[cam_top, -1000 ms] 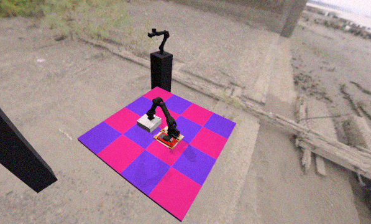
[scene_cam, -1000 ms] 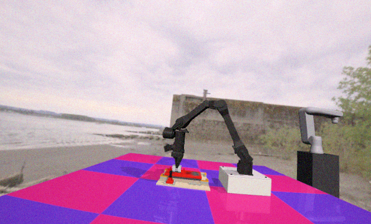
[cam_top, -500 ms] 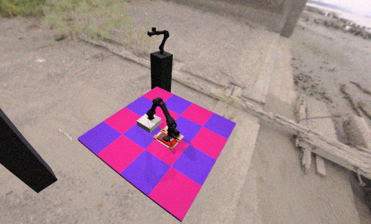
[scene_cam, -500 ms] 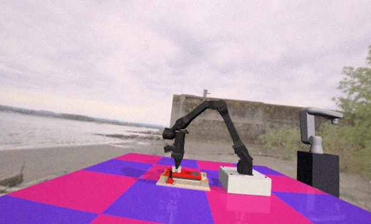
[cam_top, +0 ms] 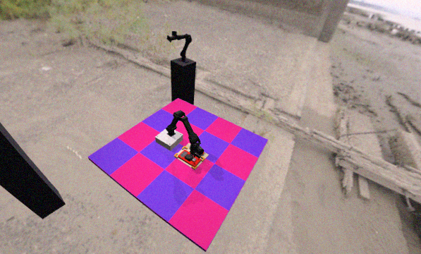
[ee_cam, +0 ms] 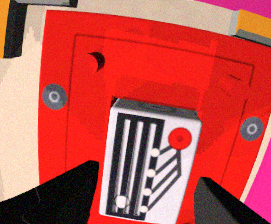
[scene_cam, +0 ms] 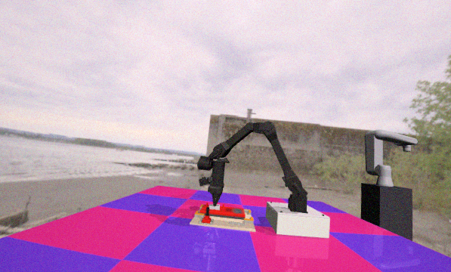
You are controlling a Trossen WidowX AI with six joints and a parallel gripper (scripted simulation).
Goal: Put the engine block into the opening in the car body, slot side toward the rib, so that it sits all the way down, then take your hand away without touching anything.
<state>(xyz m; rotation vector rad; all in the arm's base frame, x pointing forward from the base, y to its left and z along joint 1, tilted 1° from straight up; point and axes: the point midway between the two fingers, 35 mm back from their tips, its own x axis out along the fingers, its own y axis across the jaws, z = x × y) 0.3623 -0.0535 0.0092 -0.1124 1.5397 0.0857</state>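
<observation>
The engine block (ee_cam: 136, 165) (scene_cam: 214, 207) sits in the opening of the red car body (ee_cam: 136, 60) (scene_cam: 230, 212), its striped white top with a red disc facing up. In the exterior view a white part shows just above the body. In the wrist view only a narrow grey strip of its far side shows. My gripper (ee_cam: 148, 179) (scene_cam: 215, 205) is open, one black finger on each side of the block, with a narrow gap beside each. The rib, the slot and the depth of the block's lower end are hidden.
The car body lies on a beige board (scene_cam: 248, 227) with yellow-and-black corner pieces (ee_cam: 261, 26). A small red piece (scene_cam: 206, 219) with a black upright stands at the board's near edge in the exterior view. The arm's white base box (scene_cam: 302, 225) is beside the board.
</observation>
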